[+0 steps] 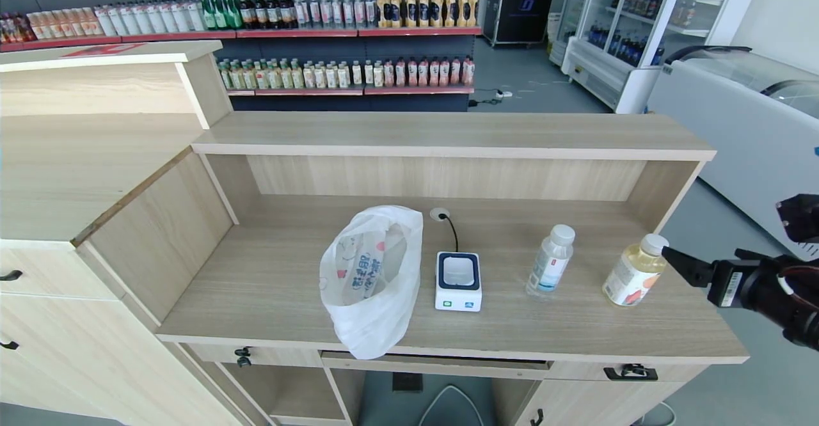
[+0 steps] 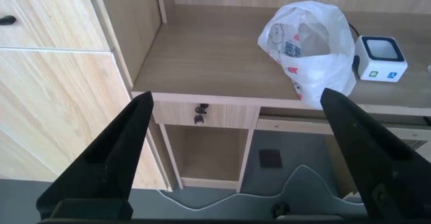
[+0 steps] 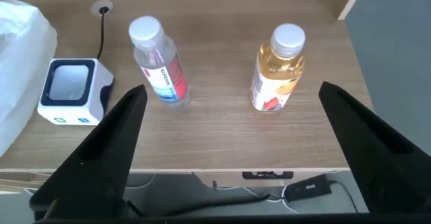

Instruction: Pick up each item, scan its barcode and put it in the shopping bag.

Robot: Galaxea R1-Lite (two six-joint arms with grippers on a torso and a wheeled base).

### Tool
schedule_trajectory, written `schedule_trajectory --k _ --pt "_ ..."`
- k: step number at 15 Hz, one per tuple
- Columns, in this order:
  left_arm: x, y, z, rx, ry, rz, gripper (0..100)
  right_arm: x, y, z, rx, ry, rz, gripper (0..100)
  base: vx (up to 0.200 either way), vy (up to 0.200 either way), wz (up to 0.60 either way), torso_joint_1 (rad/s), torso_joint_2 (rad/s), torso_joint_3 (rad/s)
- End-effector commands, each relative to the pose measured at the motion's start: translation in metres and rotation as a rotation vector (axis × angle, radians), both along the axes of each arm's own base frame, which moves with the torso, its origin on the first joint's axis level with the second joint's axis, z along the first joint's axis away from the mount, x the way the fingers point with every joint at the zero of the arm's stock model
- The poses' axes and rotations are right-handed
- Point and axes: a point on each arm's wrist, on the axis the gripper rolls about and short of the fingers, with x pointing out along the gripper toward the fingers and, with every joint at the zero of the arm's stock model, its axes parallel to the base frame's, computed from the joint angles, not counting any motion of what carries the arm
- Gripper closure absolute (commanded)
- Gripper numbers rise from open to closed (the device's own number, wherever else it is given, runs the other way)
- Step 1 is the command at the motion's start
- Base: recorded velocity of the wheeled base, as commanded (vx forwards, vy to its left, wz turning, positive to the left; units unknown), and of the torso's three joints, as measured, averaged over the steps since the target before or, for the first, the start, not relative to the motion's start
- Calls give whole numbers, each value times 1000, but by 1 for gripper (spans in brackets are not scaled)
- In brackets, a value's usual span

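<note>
Right hand (image 1: 679, 263), spread wide and empty, moves in the air short of the juice bottle (image 1: 633, 274) near the desk (image 1: 512, 331) edge; a careless nudge could topple it.

Light wood surface (image 1: 269, 279) with raised back ledge (image 1: 448, 133); drink shelves (image 1: 358, 31) far behind, glass fridges (image 1: 614, 29) far right, chest freezer (image 1: 736, 112) right.

Open counter (image 1: 256, 279) is lying left of the shopping bag (image 1: 371, 279) and between the clear bottle (image 1: 550, 261) and the yellow bottle (image 1: 635, 271), standing apart. The scanner (image 1: 458, 280) is crowding the bag's right side, and the upper shelf (image 1: 448, 133) is overhanging the back.
</note>
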Motion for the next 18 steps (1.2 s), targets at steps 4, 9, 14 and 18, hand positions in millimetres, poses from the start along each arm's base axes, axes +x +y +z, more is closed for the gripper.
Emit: schedule_trajectory --k 4,9,14,18 --pt "0 0 0 -1 -1 0 0 47 -11 -69 -41 172 9 0 0 0 0 0 0 0" --pt "0 0 0 1 -1 0 0 70 -10 -91 -18 159 92 0 0 0 0 0 0 0" --pt "0 0 0 -1 -1 0 0 94 4 -110 -12 120 218 0 0 0 0 0 0 0" --pt "0 0 0 -1 -1 0 0 104 13 -120 -40 108 252 0 0 0 0 0 0 0"
